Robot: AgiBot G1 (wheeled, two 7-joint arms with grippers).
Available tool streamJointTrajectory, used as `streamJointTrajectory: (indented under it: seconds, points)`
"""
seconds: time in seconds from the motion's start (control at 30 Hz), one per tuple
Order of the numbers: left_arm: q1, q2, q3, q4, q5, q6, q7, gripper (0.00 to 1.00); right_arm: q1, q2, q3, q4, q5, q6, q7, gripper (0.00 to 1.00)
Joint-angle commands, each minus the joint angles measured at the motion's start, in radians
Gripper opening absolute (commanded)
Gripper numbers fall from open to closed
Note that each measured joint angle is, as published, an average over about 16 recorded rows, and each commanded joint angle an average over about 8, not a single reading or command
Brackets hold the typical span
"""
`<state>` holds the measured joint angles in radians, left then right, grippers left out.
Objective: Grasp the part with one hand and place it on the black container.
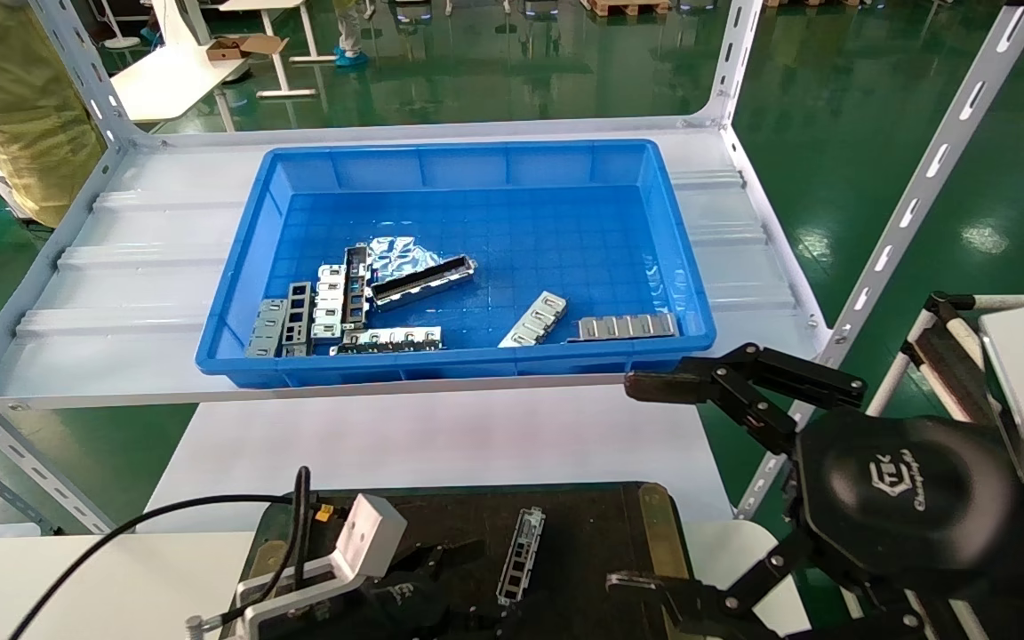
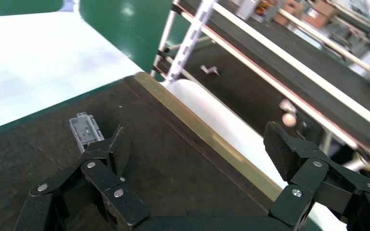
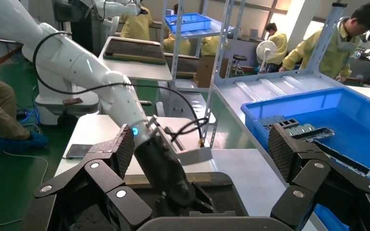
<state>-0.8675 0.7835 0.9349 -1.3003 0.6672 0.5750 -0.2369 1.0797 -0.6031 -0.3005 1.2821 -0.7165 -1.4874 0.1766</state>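
Observation:
One part [image 1: 521, 553], a narrow grey channel with ladder-like cutouts, lies on the black container [image 1: 596, 524] at the near edge of the head view. It also shows in the left wrist view [image 2: 84, 132], flat on the black container [image 2: 38, 144]. My left gripper [image 1: 430, 569] is open and empty, low over the tray just left of the part; its fingers [image 2: 118, 150] stand apart from the part. Several more grey parts [image 1: 299, 316] lie in the blue bin. My right gripper [image 1: 645, 484] is open and empty, hovering to the right of the tray.
The big blue bin [image 1: 476, 366] sits on a white metal shelf [image 1: 148, 293] beyond the tray and holds a dark trough bar [image 1: 423, 280] and tabbed strips [image 1: 534, 320]. White shelf uprights [image 1: 912, 204] stand at the right. A white table [image 1: 441, 444] carries the tray.

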Motion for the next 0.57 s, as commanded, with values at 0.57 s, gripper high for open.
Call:
streamJointTrajectory:
  seconds: [0.57]
  points:
    - [-0.048,-0.164,-0.024,-0.019,-0.011,0.277,0.055,1.0,0.0,0.0,-0.001,0.0,0.001,0.0,0.0,1.0]
